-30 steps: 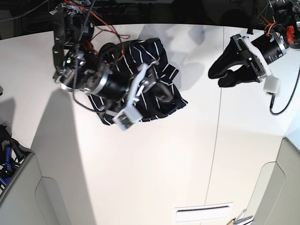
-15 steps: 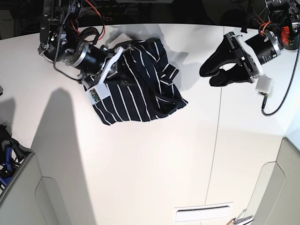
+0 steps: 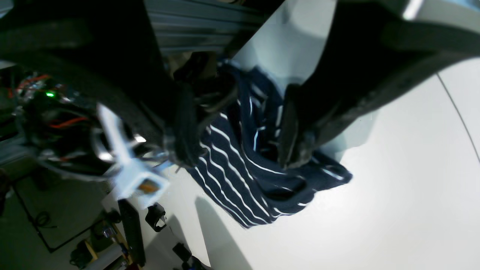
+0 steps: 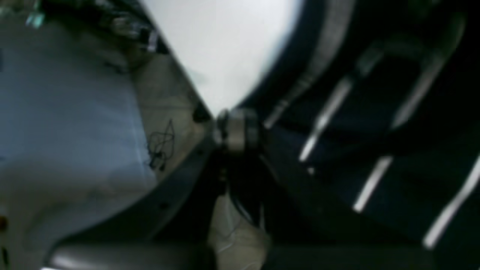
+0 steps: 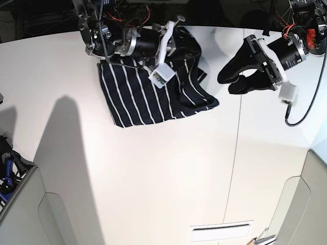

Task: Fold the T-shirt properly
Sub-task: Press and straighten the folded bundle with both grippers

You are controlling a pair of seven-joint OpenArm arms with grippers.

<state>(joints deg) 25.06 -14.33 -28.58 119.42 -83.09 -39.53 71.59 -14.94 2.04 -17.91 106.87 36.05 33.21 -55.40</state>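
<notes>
The T-shirt [image 5: 148, 87] is dark navy with thin white stripes and lies bunched on the white table [image 5: 163, 173] at the back centre. Its left part lies flat and its right part is crumpled. My right gripper [image 5: 180, 41] is over the shirt's upper right part and seems shut on the fabric. The right wrist view is blurred, and striped cloth [image 4: 375, 150] fills its right side. My left gripper [image 5: 227, 84] is open and empty, hovering just right of the shirt. In the left wrist view its fingers [image 3: 292, 142] frame the shirt [image 3: 240, 168].
A thin seam [image 5: 237, 153] runs across the table right of centre. A white slotted label [image 5: 222, 232] lies near the front edge. Grey panels [image 5: 30, 214] stand at the front left and front right corners. The table's back edge is right behind the shirt.
My right arm swung from over the shirt's middle to its left, then to the back right. The shirt shifted right and its left part spread flat. My left arm barely moved.
</notes>
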